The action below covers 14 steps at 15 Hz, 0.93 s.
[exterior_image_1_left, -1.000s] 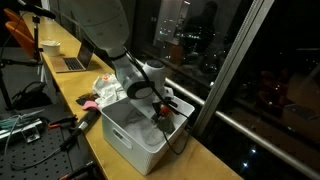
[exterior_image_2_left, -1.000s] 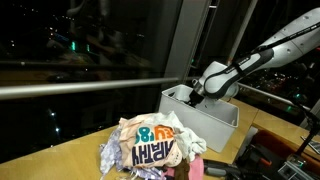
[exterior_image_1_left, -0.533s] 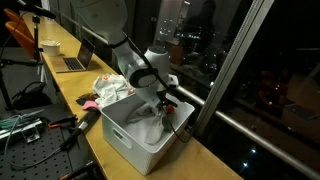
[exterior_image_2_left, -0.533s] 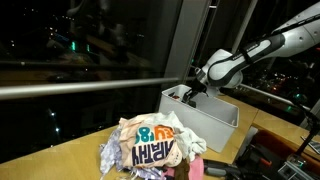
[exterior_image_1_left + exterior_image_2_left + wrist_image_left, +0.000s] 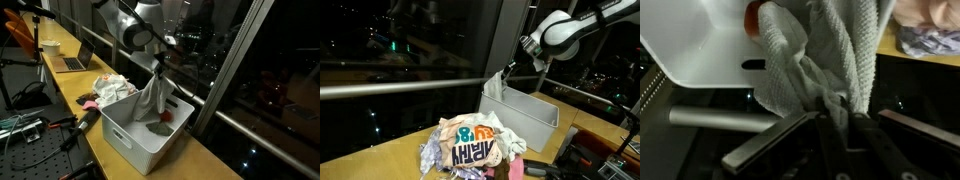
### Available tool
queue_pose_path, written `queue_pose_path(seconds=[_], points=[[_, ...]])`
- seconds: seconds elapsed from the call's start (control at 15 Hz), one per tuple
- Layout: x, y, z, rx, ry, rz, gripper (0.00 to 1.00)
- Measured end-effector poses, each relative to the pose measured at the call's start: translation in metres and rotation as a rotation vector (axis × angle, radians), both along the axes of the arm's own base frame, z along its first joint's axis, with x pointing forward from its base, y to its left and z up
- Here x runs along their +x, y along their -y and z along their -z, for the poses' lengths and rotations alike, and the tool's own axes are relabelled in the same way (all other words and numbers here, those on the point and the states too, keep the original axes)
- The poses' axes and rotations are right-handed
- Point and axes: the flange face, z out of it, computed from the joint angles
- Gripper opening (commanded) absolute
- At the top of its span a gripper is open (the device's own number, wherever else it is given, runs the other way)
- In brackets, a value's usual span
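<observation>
My gripper (image 5: pixel 160 63) is shut on the top of a grey-white towel (image 5: pixel 151 99), which hangs from it over the white plastic bin (image 5: pixel 128 135). The same gripper (image 5: pixel 512 68) holds the towel (image 5: pixel 497 84) above the bin's (image 5: pixel 535 122) far end. In the wrist view the waffle-weave towel (image 5: pixel 825 55) is pinched between my fingers (image 5: pixel 837 122) and drapes away over the bin (image 5: pixel 700 45). A red item (image 5: pixel 160 126) lies at the bottom of the bin and shows behind the towel (image 5: pixel 752 17).
A heap of mixed clothes (image 5: pixel 472 148) lies on the wooden counter (image 5: pixel 92 145) beside the bin. A laptop (image 5: pixel 73 60) and a cup (image 5: pixel 49 46) stand further along. Dark window glass and a metal rail (image 5: pixel 250 122) run close behind the bin.
The gripper has shut on the towel inside the bin and risen, lifting the towel out until it hangs above the bin.
</observation>
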Motion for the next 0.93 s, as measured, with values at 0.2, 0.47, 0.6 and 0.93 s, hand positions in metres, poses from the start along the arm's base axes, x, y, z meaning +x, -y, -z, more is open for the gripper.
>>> queue_pose_path(seconds=[0.2, 0.47, 0.6, 0.93], points=[[-0.018, -0.039, -0.067, -0.005, 0.038, -0.044, 0.03], [-0.061, -0.112, -0.139, 0.001, 0.081, -0.129, 0.03], [-0.091, -0.155, -0.166, 0.007, 0.094, -0.186, 0.03], [-0.160, -0.232, -0.189, 0.010, 0.074, -0.292, 0.03]])
